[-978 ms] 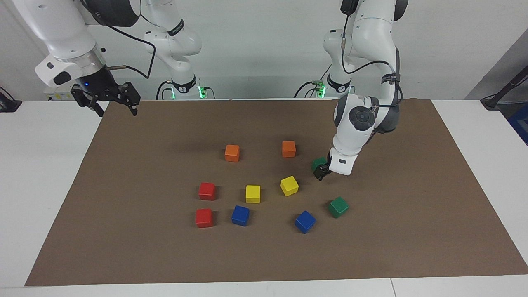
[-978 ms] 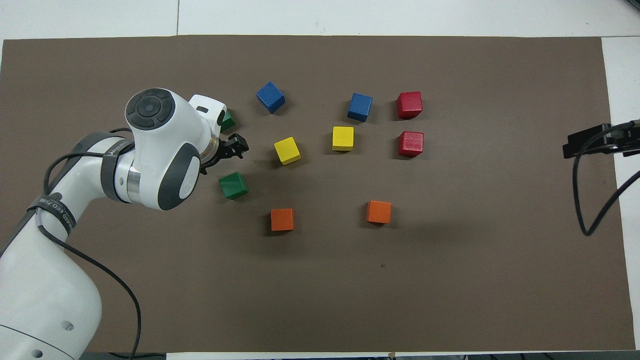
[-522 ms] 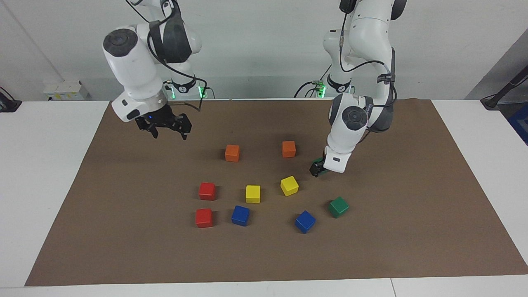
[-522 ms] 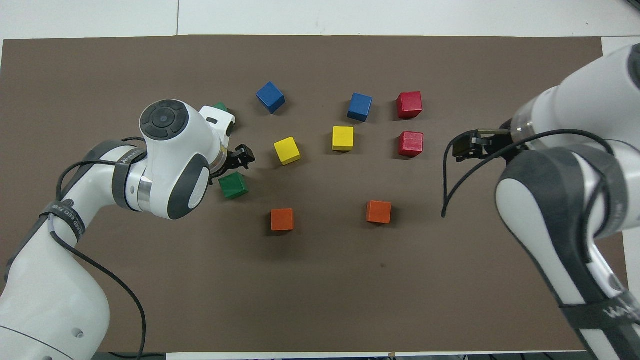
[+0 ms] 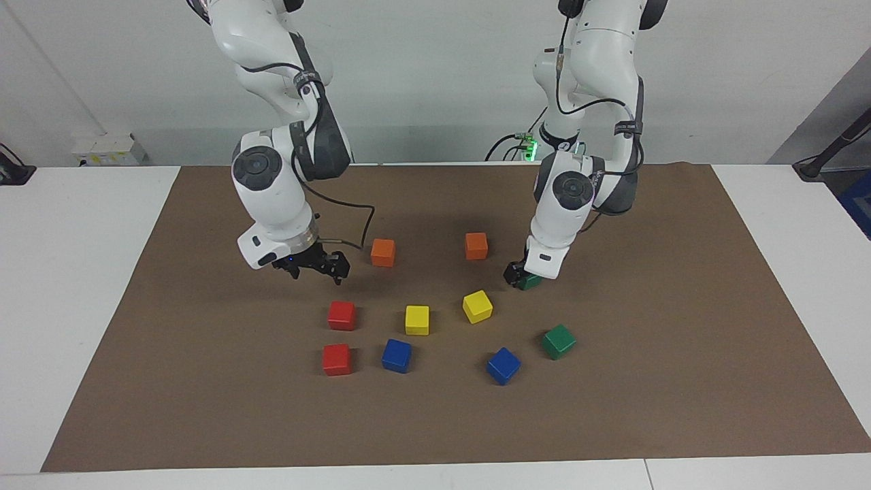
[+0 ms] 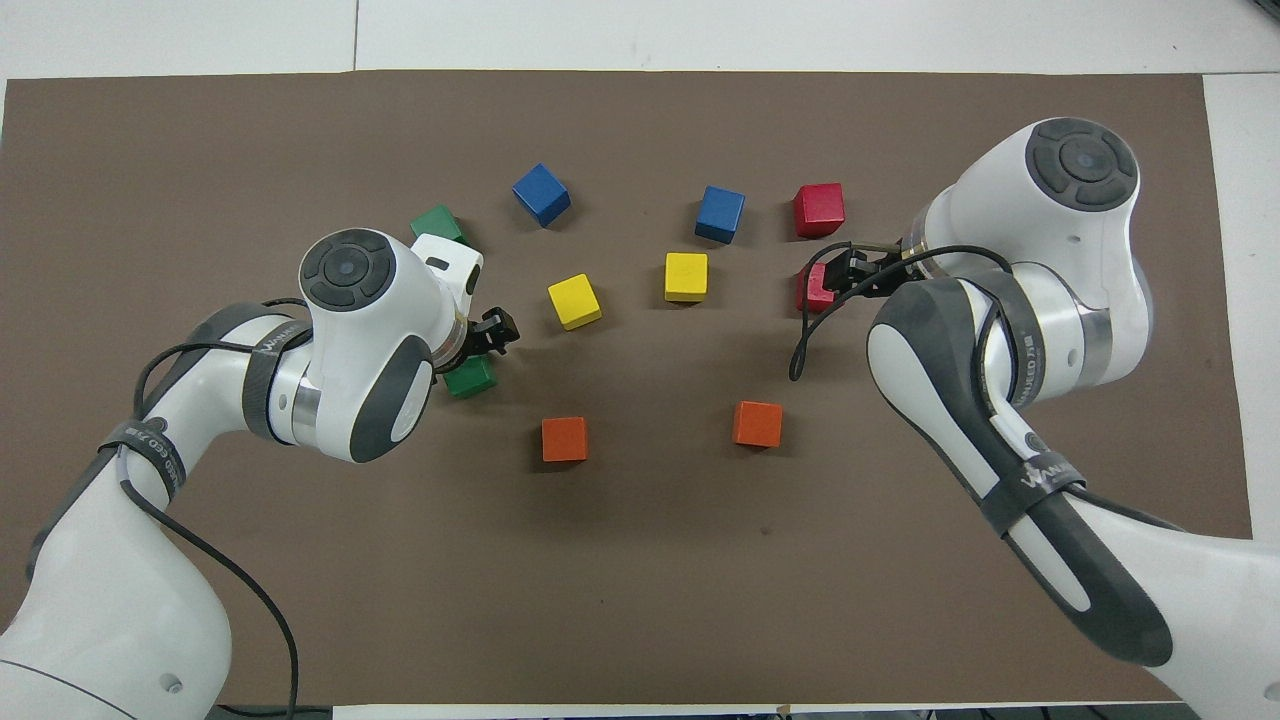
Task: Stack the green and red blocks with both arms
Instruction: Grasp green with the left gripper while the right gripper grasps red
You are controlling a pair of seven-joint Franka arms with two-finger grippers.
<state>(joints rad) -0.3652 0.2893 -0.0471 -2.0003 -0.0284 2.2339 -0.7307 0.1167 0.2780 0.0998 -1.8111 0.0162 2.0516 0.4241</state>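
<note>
Claw of the left arm (image 5: 517, 278) is seen low at the nearer green cube (image 5: 530, 281), close against it; whether its fingers are pinching the cube cannot be told, and part of the cube is hidden by the wrist. That cube (image 6: 470, 376) is seen turned slightly askew to the mat's edges; as a cube it has no long axis. The second green cube (image 5: 559, 341) lies farther from the robots, also rotated askew, with a blue cube (image 5: 503, 365) just beside it toward the right arm's end. The right claw (image 5: 311, 266) is held over the brown mat (image 5: 680, 381), its fingers spread, above a spot just nearer the robots than the nearer red cube (image 5: 341, 315); in the overhead view that red cube (image 6: 815, 290) is partly covered by the claw (image 6: 835, 275). The other red cube (image 5: 337, 358) sits farther from the robots, square to the mat, and apart from the first. Between the red and green pairs are found two yellow cubes (image 5: 417, 319) (image 5: 477, 306), the latter rotated, and a second blue cube (image 5: 396, 355). Two orange cubes (image 5: 383, 252) (image 5: 476, 246) lie nearer the robots, between the two claws. The mat is spread on a white tabletop (image 5: 61, 272).
</note>
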